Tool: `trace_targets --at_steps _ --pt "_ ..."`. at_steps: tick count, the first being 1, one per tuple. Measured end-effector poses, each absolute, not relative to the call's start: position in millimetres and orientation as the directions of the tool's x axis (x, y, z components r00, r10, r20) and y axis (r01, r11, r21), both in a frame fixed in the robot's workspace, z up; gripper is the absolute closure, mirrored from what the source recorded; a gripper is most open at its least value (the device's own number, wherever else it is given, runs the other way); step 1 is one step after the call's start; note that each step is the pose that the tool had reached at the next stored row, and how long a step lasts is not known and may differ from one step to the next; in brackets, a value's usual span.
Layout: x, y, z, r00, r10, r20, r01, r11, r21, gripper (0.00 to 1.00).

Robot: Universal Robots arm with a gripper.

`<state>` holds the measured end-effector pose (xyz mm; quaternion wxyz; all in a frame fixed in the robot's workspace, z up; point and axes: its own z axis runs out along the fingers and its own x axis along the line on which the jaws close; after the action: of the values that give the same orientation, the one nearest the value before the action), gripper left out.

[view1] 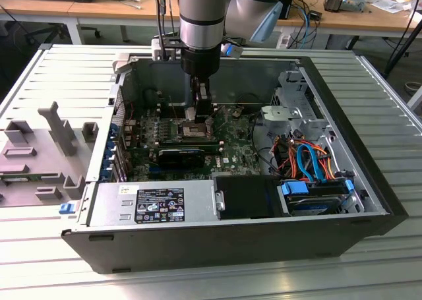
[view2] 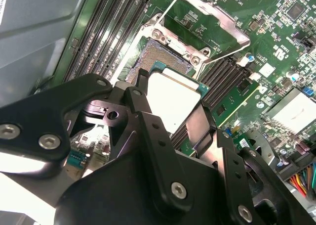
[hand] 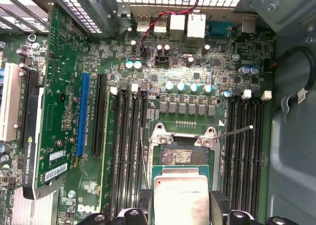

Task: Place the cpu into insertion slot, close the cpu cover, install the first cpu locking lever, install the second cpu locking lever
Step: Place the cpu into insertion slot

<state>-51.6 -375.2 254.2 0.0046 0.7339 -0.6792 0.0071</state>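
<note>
My gripper reaches down into the open computer case and is shut on the cpu, a flat silver square pinched by its edges between two black fingers. The cpu hangs just above the insertion slot and overlaps one side of it. The rest of the slot's pin field is bare. The cpu cover stands swung up and open to the right of the slot. Two thin locking levers are released and stick out beside the socket.
Long memory slots flank the socket. A green expansion card stands to one side. The power supply and drive bay with cables fill the case front. Grey fixtures sit outside on the exterior view's left.
</note>
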Motion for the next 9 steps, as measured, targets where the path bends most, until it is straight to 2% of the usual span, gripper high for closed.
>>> trace_targets --at_steps 9 --pt "-51.6 -375.2 254.2 0.085 -0.996 0.017 -0.996 -0.085 -0.003 0.46"
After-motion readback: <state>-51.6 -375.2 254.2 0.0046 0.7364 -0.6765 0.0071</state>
